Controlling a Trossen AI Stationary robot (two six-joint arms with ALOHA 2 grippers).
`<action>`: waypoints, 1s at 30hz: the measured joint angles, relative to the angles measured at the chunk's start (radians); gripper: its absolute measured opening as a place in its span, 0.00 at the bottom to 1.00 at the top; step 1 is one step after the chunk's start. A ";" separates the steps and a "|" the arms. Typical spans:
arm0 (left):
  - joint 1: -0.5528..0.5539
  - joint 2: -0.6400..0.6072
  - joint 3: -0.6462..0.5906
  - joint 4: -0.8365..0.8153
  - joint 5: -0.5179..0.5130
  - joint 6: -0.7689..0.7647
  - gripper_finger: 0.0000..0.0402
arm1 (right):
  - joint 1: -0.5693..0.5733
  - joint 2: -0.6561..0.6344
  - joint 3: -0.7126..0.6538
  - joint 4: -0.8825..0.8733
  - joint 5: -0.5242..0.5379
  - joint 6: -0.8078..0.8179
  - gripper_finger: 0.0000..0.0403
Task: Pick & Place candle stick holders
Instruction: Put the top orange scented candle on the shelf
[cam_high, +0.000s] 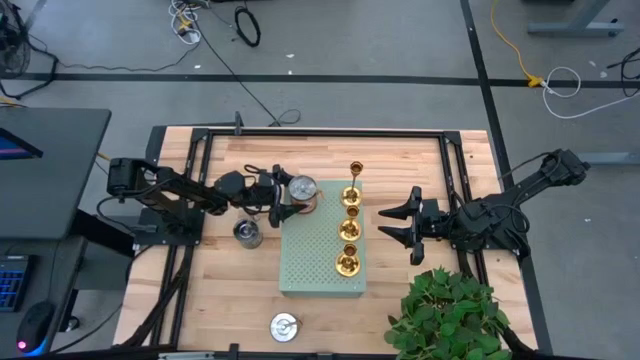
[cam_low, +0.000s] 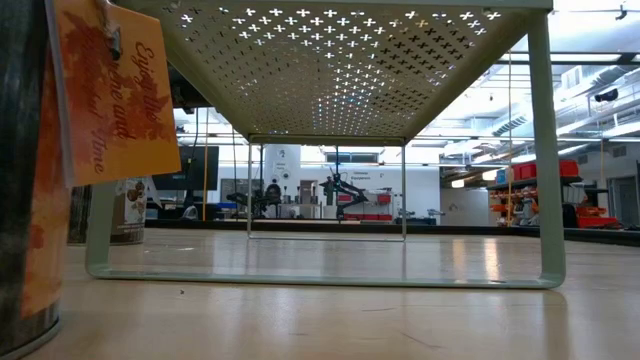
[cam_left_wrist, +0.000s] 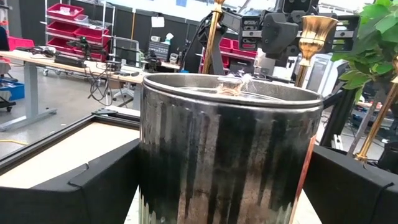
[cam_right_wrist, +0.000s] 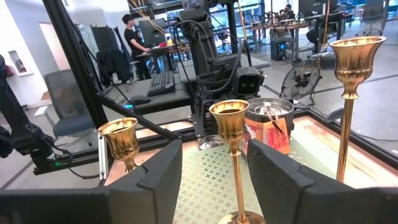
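A pale green perforated board (cam_high: 320, 255) stands on thin legs (cam_low: 545, 150) in the middle of the table. Along its right side stand several gold candle stick holders (cam_high: 349, 230), the tallest at the far end (cam_high: 355, 170). A squat silver holder (cam_high: 300, 187) with an orange tag stands upright at the board's far left corner. My left gripper (cam_high: 283, 203) is level and open, one finger on either side of it (cam_left_wrist: 230, 155). Two more silver holders rest on the table, one left of the board (cam_high: 247, 233) and one near the front edge (cam_high: 284, 326). My right gripper (cam_high: 385, 224) waits open to the right of the gold holders (cam_right_wrist: 230, 118), clear of them. My left gripper's fingers (cam_left_wrist: 93, 186) stand level against the silver holder's side wall (cam_left_wrist: 155, 168), coming from the table's left. I cannot tell whether they touch it. The holder stands upright on its base.
A potted green plant (cam_high: 450, 310) fills the near right corner, close under my right arm. Black frame rails (cam_high: 330, 133) run around the table's edges. A person (cam_right_wrist: 132, 34) stands at a desk beyond the table.
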 joint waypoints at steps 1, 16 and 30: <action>0.001 0.000 0.000 0.000 0.004 0.001 1.00 | 0.000 0.000 0.000 0.000 0.000 0.000 0.46; 0.032 0.000 0.000 -0.002 0.030 -0.029 1.00 | 0.000 0.000 0.000 0.000 0.000 0.000 0.46; 0.032 0.000 0.000 0.002 0.065 -0.003 0.99 | 0.000 0.000 0.000 0.000 0.000 0.000 0.46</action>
